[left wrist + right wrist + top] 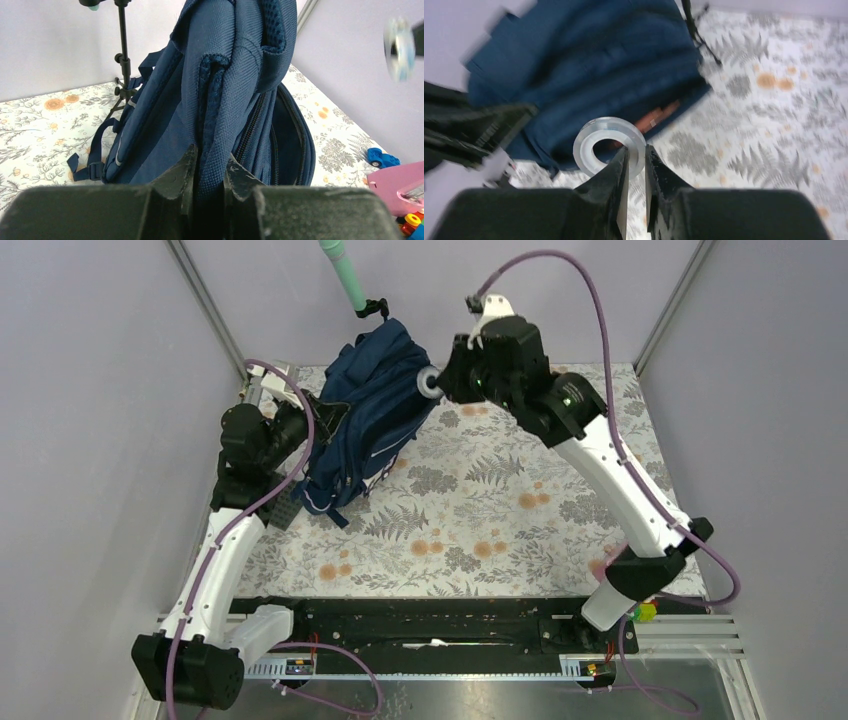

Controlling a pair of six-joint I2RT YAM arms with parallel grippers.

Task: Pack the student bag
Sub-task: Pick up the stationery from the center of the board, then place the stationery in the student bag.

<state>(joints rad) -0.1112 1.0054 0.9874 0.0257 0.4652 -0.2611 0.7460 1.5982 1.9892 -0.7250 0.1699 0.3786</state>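
**A:** Where is the student bag (pixel 365 425)?

**B:** At the back left of the counter (pixel 520 520), on the flower-patterned cloth. It stands roughly upright. Behind it, clear of its top, is a black clip at the tip of a green pole (pixel 342 275).

**A:** Is it zipped shut?

**B:** No. In the left wrist view a zip runs down one side and gapes, and the inside is dark. I cannot tell whether anything is in there.

**A:** What is the left pincer (pixel 210 170) doing?

**B:** It is clenched on the bag. A fold of navy padded fabric is squeezed between its two fingers, just beside that open zip.

**A:** And the right pincer (pixel 636 155)?

**B:** It grips a pale, translucent ring (pixel 583 150) by the rim, one finger through the hole and the other outside. From overhead, the ring hangs in the air against the bag's upper right side. I cannot say whether the two touch.

**A:** Anything else around?

**B:** A thin black stand (pixel 122 60) rises behind the bag. At the far right of the left wrist view, a small blue toy car (pixel 380 157) lies on the cloth beside something flat and pink (pixel 400 185).
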